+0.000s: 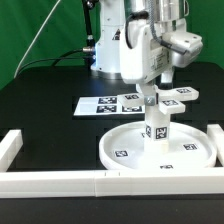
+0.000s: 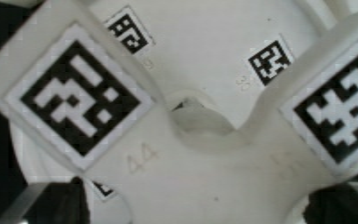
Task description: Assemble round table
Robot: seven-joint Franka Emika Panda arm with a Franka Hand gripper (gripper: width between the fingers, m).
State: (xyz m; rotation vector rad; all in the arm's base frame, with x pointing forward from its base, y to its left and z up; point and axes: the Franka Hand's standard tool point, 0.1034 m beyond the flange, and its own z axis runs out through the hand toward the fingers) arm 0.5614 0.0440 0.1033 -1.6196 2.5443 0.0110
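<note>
The arm reaches straight down over the middle of the black surface (image 1: 40, 95), its hand (image 1: 150, 97) opening to release the cross-shaped base (image 1: 172, 97), which sits flat atop the short leg (image 1: 157, 128). The leg stands upright, long axis vertical, in the hub of the round disc (image 1: 125, 148) by the front rail frame (image 1: 60, 181). The marker board (image 1: 100, 104) lies behind.

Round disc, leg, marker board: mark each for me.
round disc (image 1: 125, 152): exterior view, bare floor of the disc left of the hub.
leg (image 1: 157, 128): exterior view, tagged side of the upright cylinder.
marker board (image 1: 95, 105): exterior view, left end of the board.
</note>
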